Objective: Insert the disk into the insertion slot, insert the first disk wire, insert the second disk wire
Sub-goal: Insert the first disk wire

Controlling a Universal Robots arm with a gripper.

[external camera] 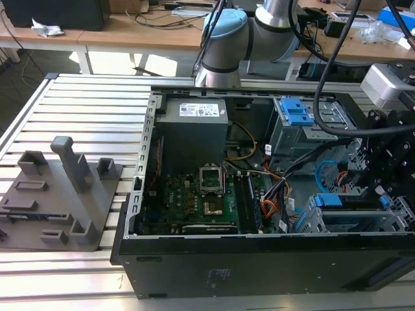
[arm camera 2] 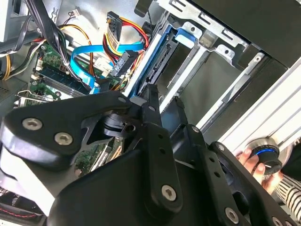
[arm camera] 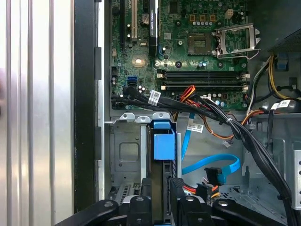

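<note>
The disk (arm camera: 162,146), edged by its bright blue caddy, stands on edge inside the insertion slot (arm camera: 124,150), a grey sheet-metal cage at the case's near corner on the exterior view's right (external camera: 311,223). My gripper (arm camera: 161,188) is over that cage, with its black fingers (arm camera: 141,202) close on either side of the disk's edge (arm camera 2: 150,61). The second disk wire (arm camera: 211,165), a flat light-blue cable, loops loose beside the cage and ends in a dark plug (arm camera: 214,176). A red-yellow-black wire bundle with a dark plug (arm camera 2: 123,59) hangs free next to the blue cable (arm camera 2: 87,52).
The open case holds the motherboard (external camera: 194,201), the power supply (external camera: 194,126) and a second grey bay with blue latch tabs (external camera: 298,113). Black cable bundles (arm camera: 225,120) cross above the cage. A grey fixture (external camera: 61,194) lies at the exterior view's left. A person's hand (arm camera 2: 251,160) rests beyond the case wall.
</note>
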